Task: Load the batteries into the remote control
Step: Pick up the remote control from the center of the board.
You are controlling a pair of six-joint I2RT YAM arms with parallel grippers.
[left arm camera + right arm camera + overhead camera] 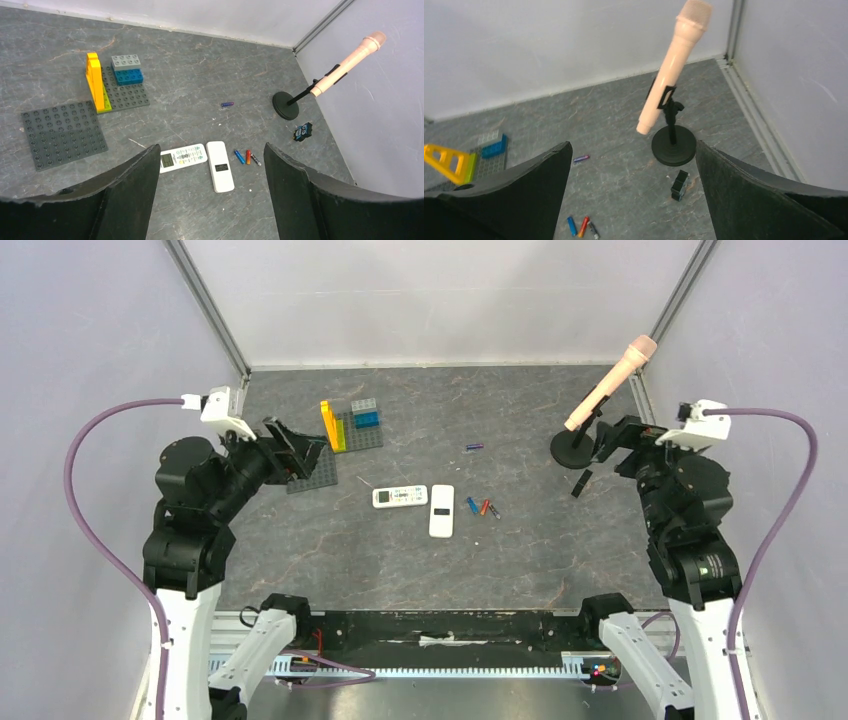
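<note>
**Top view.** Left hand (292, 452) and right hand (608, 440) hang at the sides of the bench (540, 560), well apart from the work; finger gap unreadable here. Two remotes lie mid-bench: the button remote (400, 496), face up, and just beside it at 4 o'clock the plain remote (441, 510), back up. The plain remote has a dark patch: open battery bay or label, cannot tell. Blue cell (471, 505), red cell (485, 507) and dark cell (494, 511) lie in a row at 3 o'clock of the plain remote. Purple cell (474, 446) lies alone at 12 o'clock of the row, well apart.

**Left wrist view.** The left hand's fingers (125, 195) are spread wide, with nothing between them.
- Risk: the three cells sit so near each other that closing on one would likely nudge its neighbours, and round cells roll.
- Risk: polarity marks are too small to read, so a reversed cell is possible.

Brick plates (65, 132) and bricks (127, 75) sit at 10 o'clock, off the reach line.

**Right wrist view.** The right hand's fingers (754, 195) are apart and empty. A microphone (674, 65) leans on its stand (673, 145) dead ahead, with a small black block (680, 185) just beside the base at 6 o'clock.
- Risk: reaching toward the cells at 7 o'clock of the stand could clip and topple it.

The remotes are out of frame here.
</note>
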